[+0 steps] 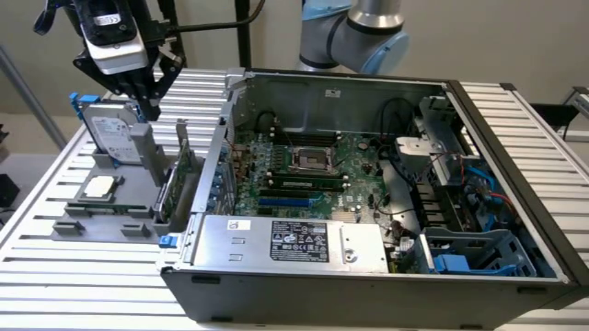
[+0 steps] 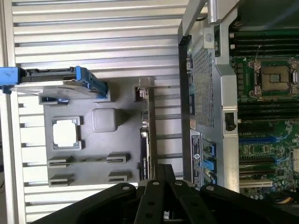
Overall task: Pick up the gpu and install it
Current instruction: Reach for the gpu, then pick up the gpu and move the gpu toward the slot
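Note:
The gpu stands on edge in a slot at the side of the grey holder tray that lies against the open computer case. In the wrist view the gpu appears edge-on as a thin strip with its silver bracket at one end. My gripper hangs well above the tray, near the hard drive, and holds nothing. Its dark fingers meet at the tips, and the gripper is shut. The motherboard with its blue expansion slot lies inside the case.
A silver hard drive in a blue frame stands at the tray's back, and a square CPU chip lies in its middle. The case wall rises right beside the gpu. The power supply sits at the case front, with drive cages on the exterior view's right.

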Controlling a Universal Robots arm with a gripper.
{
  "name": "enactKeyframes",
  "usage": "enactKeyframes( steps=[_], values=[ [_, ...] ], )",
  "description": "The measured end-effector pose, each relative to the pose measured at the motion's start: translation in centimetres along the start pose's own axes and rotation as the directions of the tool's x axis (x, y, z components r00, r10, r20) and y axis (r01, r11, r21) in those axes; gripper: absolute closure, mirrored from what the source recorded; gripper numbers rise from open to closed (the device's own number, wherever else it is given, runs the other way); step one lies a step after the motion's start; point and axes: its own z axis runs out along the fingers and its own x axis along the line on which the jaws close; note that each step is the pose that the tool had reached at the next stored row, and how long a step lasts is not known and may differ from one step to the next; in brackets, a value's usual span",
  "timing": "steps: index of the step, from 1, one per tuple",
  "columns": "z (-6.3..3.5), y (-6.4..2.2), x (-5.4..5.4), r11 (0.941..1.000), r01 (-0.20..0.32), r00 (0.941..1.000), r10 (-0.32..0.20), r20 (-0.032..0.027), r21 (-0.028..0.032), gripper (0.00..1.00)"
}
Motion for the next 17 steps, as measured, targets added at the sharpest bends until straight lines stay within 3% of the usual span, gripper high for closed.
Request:
enactKeyframes(
  steps=[17],
  values=[
    [0.00, 0.02, 0.33, 1.0000, 0.000, 1.0000, 0.000, 0.0003, 0.0022, 0.89]
  ],
)
